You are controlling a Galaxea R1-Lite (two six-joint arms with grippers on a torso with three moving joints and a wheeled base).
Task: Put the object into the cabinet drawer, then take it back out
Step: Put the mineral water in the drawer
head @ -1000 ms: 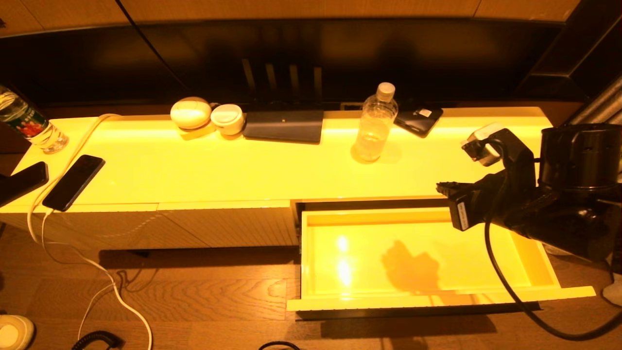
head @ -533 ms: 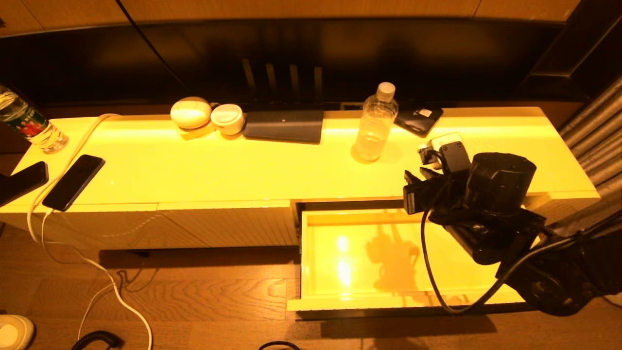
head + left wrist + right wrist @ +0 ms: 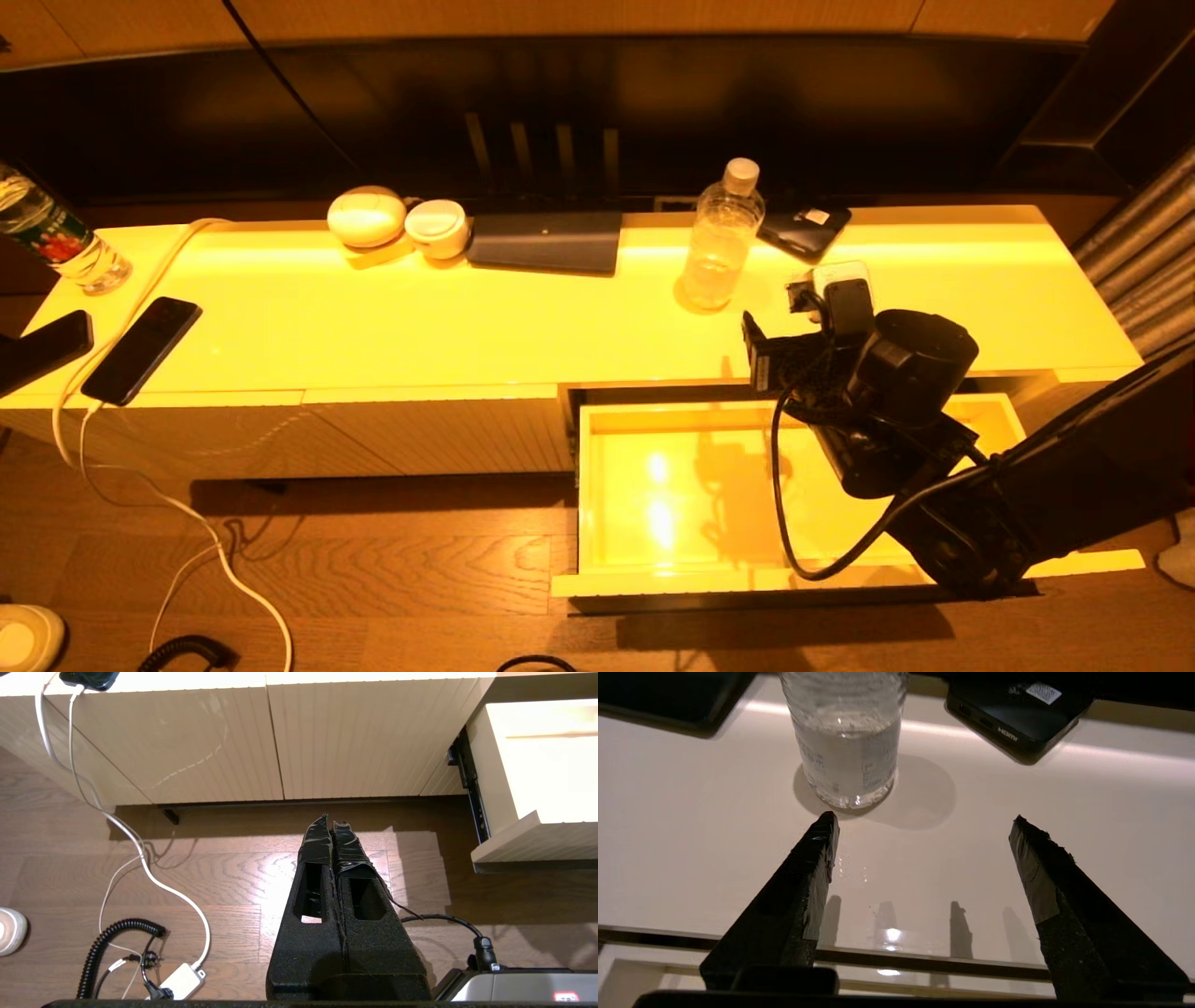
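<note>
The clear water bottle (image 3: 721, 238) with a white cap stands upright on the cabinet top, behind the open drawer (image 3: 597, 504), whose glossy inside holds nothing. My right gripper (image 3: 775, 353) hovers over the cabinet's front edge, just short of the bottle and slightly right of it. In the right wrist view that gripper (image 3: 923, 819) is open with nothing between its fingers, and the bottle (image 3: 847, 742) stands just beyond one fingertip (image 3: 825, 826). My left gripper (image 3: 332, 822) is shut and empty, parked low over the wooden floor before the ribbed front panels.
A black HDMI box (image 3: 805, 229) lies right behind the bottle. A dark flat pad (image 3: 546, 241) and two white round items (image 3: 366, 217) sit further left. A phone (image 3: 142, 348) on a white cable and a labelled bottle (image 3: 56, 243) are at far left. Cables (image 3: 140, 868) trail on the floor.
My right arm has swung left and forward from beside the drawer's right end to the cabinet's front edge near the bottle. The bottle and drawer have not moved.
</note>
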